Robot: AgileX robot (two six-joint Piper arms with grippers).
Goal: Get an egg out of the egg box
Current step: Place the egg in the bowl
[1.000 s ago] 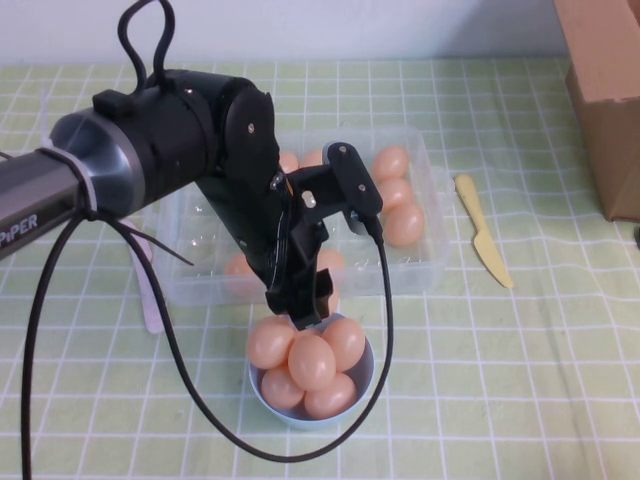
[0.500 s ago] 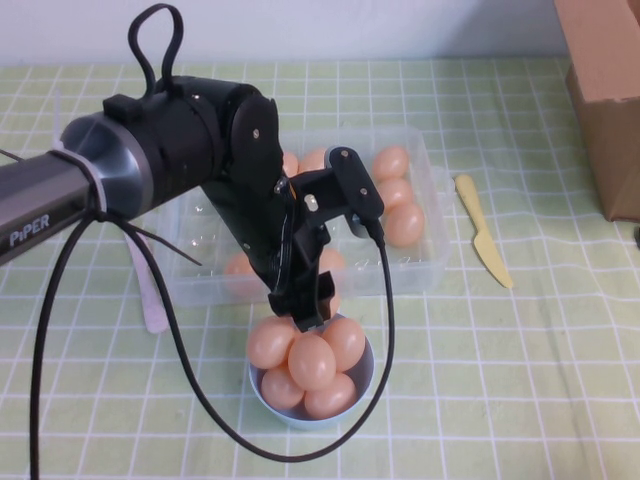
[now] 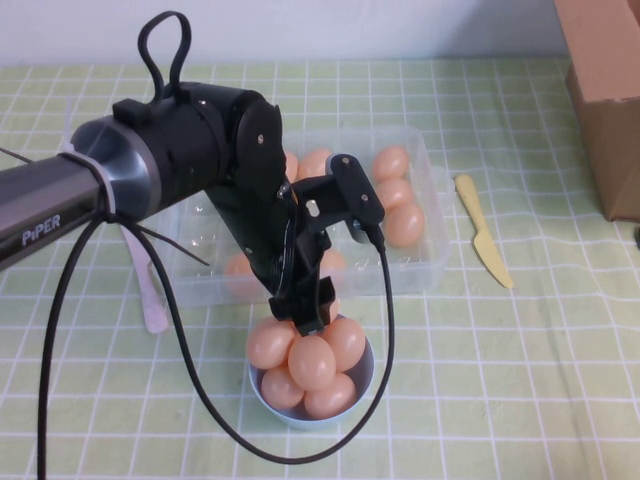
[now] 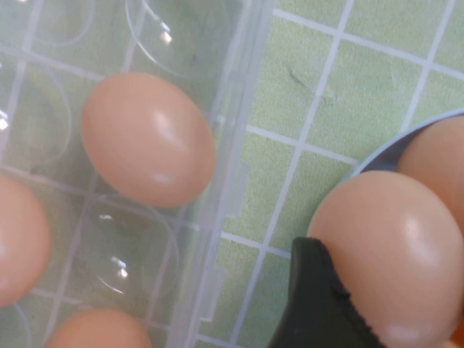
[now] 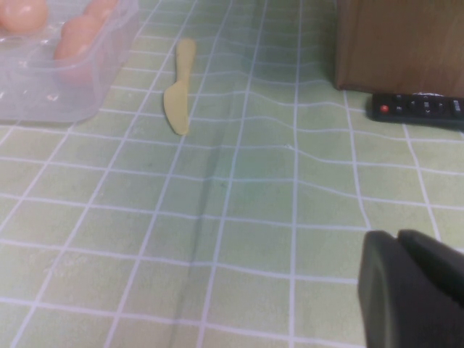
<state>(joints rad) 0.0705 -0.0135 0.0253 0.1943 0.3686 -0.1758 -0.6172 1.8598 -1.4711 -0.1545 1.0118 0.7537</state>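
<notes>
Most of the scene is a table [image 3: 520, 380] covered with a green checked cloth. Across its left half reaches the black left arm [image 3: 150, 165], bent down over the near edge of the egg box [image 3: 400, 275]. A brown cardboard box [image 3: 605, 90] stands at the far right corner. The egg box, clear plastic with round wells, lies in the middle of the table; three eggs [image 3: 396, 192] fill its right-hand column, a few more show beside and behind the arm, and several wells on its left side hold nothing. Just in front of the egg box sits a light-blue bowl [image 3: 366, 380] heaped with eggs.

The left gripper [image 3: 310, 312] hangs tip down over the far rim of the bowl, between the egg box and the heap. In the left wrist view a black part of it lies against the egg [image 4: 391, 254], which rests on top of the pile in the bowl, outside the egg box. These jaws are fairly wide open.

The right gripper [image 5: 402, 250] hovers low over bare cloth on the right side of the table, well apart from the egg box, its jaws closed together on nothing.

A yellow knife [image 3: 483, 240] lies to the right of the egg box, a pale spatula [image 3: 152, 300] to its left, and a black remote [image 5: 417, 107] lies at the foot of the cardboard box.
</notes>
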